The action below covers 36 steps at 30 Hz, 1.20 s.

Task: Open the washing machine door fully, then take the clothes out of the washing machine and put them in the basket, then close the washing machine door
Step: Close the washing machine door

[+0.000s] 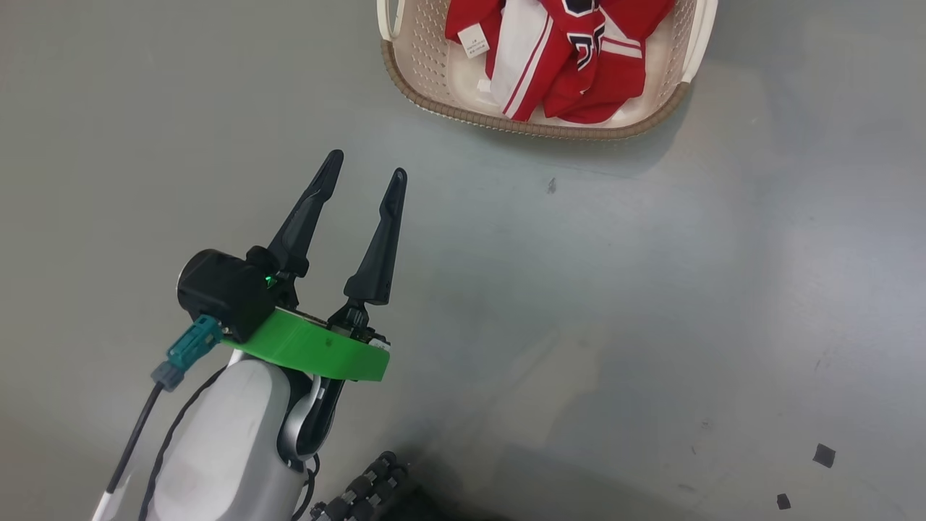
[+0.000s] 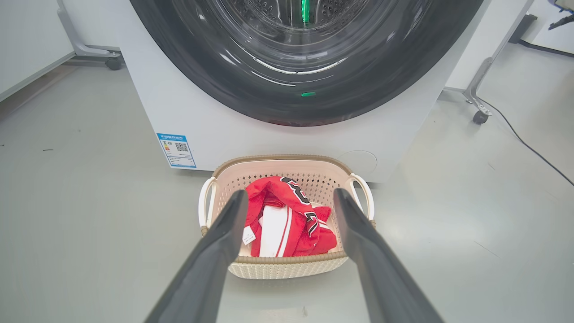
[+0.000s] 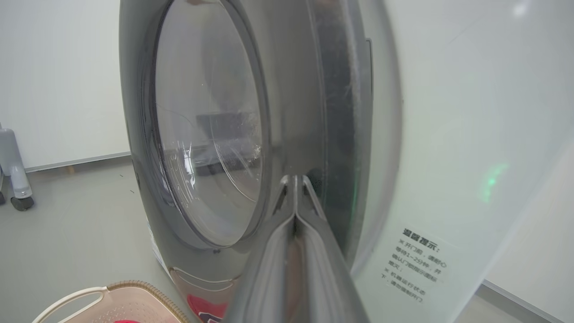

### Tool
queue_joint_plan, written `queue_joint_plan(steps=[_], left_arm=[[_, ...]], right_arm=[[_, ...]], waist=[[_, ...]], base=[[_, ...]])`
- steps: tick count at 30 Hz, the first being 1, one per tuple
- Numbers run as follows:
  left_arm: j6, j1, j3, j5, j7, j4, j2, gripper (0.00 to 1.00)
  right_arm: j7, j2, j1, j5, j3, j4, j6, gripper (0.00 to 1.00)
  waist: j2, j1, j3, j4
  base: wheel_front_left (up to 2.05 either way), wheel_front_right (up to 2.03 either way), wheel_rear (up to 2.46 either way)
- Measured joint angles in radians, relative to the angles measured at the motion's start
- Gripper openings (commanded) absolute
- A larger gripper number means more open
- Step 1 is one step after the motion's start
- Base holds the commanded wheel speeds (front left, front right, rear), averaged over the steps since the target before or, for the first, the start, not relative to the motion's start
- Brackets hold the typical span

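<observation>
The cream basket (image 1: 655, 119) stands on the floor at the top of the head view, with the red clothes (image 1: 579, 72) heaped inside it. My left gripper (image 1: 365, 165) hovers open and empty, short of the basket. From the left wrist, its open fingers (image 2: 224, 242) frame the basket (image 2: 287, 267) and the clothes (image 2: 287, 220), which stand before the white washing machine (image 2: 148, 103). The black-rimmed washing machine door (image 2: 251, 85) lies against the machine's front. My right gripper (image 3: 294, 177) is shut, tips resting on the door's dark rim (image 3: 291, 89), beside the glass bowl (image 3: 206, 125).
Wheeled stand legs (image 2: 480, 116) flank the machine, and a cable (image 2: 529, 148) runs over the grey floor on the right. A blue label sticker (image 2: 176, 150) marks the machine's lower left corner. Small dark scraps (image 1: 823, 454) lie on the floor. The basket's handle (image 3: 71, 300) peeks in below the door.
</observation>
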Motion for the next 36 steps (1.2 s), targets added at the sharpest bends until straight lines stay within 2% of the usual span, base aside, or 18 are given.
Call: queue_joint_plan(steps=[7,16,21,30,36], left_arm=[[0.0,-0.017,-0.006,-0.017,0.0,0.005,-0.005,1.0],[0.0,-0.021,-0.007,-0.025,0.0,0.017,-0.007,1.0],[0.0,-0.035,-0.004,-0.025,0.0,0.034,-0.008,1.0],[0.0,-0.04,0.022,-0.019,0.0,0.054,-0.009,1.0],[0.0,-0.039,0.044,0.002,0.0,0.072,-0.009,1.0]], right_arm=[[0.01,-0.021,-0.091,-0.016,-0.02,0.045,0.0,0.0],[-0.005,-0.006,-0.123,-0.016,-0.013,0.097,0.009,0.0],[-0.051,0.004,-0.122,-0.016,-0.003,0.141,0.009,0.0],[-0.146,0.008,0.019,-0.005,0.024,0.212,0.0,0.0],[-0.181,0.04,0.141,0.025,0.013,0.231,0.0,0.0]], waist=[[0.0,0.0,0.033,0.022],[0.0,0.0,0.045,0.037],[0.0,0.0,0.035,0.034],[0.0,0.0,-0.028,0.018],[0.0,0.0,-0.096,-0.004]], base=[[0.0,0.0,0.0],[0.0,0.0,0.0],[0.0,0.0,0.0],[0.0,0.0,0.0],[0.0,0.0,0.0]])
